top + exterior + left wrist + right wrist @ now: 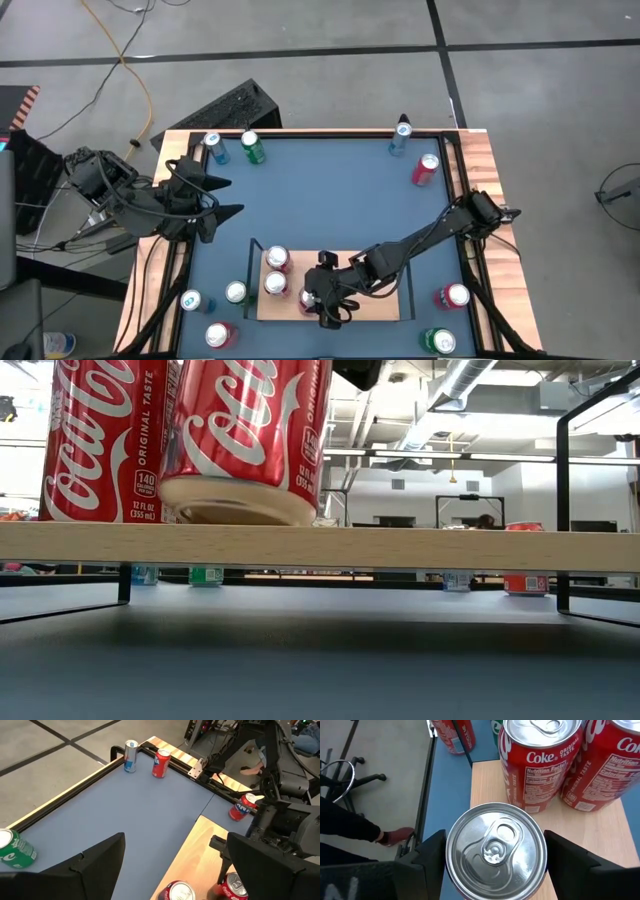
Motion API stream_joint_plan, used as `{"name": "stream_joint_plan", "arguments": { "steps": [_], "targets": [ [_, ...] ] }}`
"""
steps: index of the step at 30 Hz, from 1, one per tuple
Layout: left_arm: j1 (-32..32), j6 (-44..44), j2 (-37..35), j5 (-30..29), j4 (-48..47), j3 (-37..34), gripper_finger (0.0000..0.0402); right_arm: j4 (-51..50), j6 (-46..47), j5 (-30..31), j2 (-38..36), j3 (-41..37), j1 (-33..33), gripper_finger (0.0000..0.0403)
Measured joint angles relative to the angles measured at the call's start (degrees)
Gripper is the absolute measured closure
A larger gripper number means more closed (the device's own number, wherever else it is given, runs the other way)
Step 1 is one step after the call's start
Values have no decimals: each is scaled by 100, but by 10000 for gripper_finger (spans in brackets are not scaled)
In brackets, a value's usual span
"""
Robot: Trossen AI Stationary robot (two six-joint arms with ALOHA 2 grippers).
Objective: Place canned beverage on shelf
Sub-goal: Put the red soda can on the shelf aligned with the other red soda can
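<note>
A red Coke can (pixel 495 847) sits between the fingers of my right gripper (pixel 495 856), over the near left part of the shelf (pixel 385 305). The low view shows this can (pixel 245 440) tilted, its base visible just above the light-wood board (pixel 400 547). Two more Coke cans (pixel 540 760) (pixel 610 760) stand upright on the board beside it. My left gripper (pixel 215 195) hangs open and empty above the table's left side. My right gripper pinches the Coke can's upper wall (pixel 451 870), just under the lid, between its two fingers, one on each side. The fingers slant down from the table's right. The can is tilted, its base (pixel 240 510) at the board; whether it touches the board I cannot tell.
Loose cans stand on the blue tabletop: blue (pixel 213 148) and green (pixel 252 147) at the far left, a slim one (pixel 400 135) and a red one (pixel 426 168) at the far right, others near the front corners (pixel 219 335) (pixel 455 296). The shelf's right half is bare.
</note>
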Motion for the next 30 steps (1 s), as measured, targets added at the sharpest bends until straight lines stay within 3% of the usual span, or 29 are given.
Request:
{"name": "stream_joint_plan", "arguments": {
  "steps": [5,13,20,24,30],
  "targets": [
    [0,0,1,0,0,0,68,0,-122,-2,-1,0,-4,121],
    [-1,-51,0,2,1,0,68,46,-151,-15,-38,24,-4,54],
    [0,-81,0,0,2,0,68,-57,-188,-13,-48,113,-16,57],
    [0,-72,0,0,0,0,68,-278,-489,-2,-62,681,-15,65],
    [-2,-68,-6,-6,2,0,68,-1849,-419,52,-84,1978,0,84]
  ]
}}
